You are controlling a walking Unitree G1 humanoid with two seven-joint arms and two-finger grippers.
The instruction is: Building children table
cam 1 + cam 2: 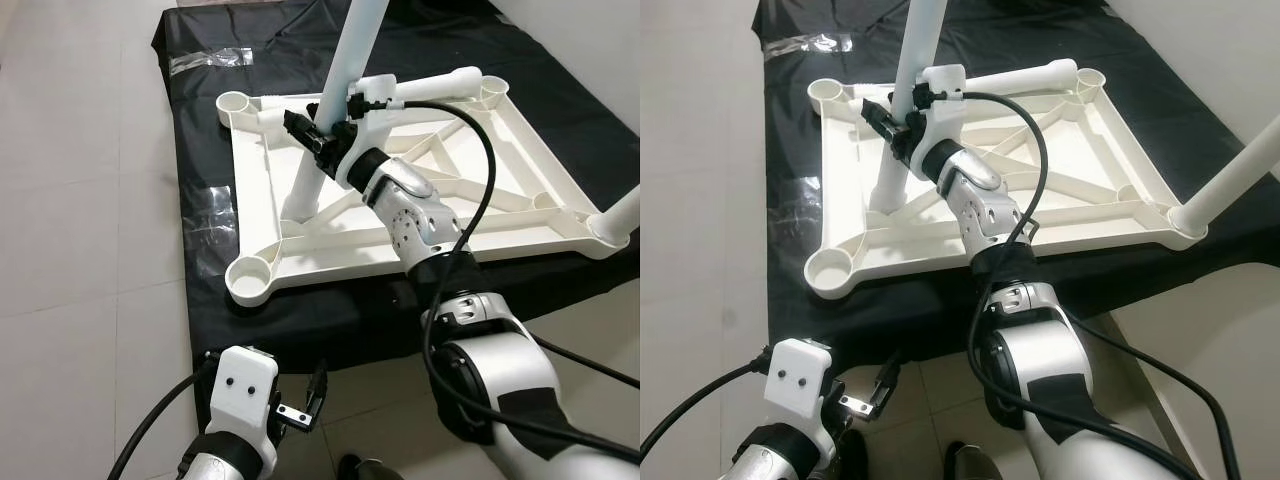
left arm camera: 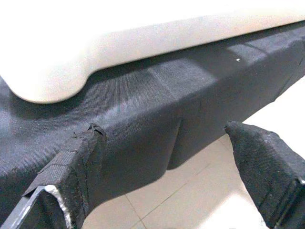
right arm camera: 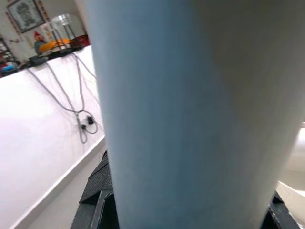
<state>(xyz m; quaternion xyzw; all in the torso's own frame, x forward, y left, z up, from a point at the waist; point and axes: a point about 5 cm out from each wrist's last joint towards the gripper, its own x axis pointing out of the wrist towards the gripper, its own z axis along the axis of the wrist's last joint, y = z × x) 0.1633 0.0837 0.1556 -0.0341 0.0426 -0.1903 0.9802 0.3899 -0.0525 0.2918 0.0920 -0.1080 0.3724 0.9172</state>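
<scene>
Right gripper (image 1: 318, 135) is clamping a white table leg (image 1: 345, 75) standing on the upturned white tabletop (image 1: 500, 190), which is lying on a black mat (image 1: 205, 150). Left gripper (image 2: 167, 162), in its wrist view, is hovering with fingers apart near the mat's edge.

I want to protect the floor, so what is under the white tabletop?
A black mat lies under the tabletop, over a raised table. What the tabletop covers is hidden.
</scene>
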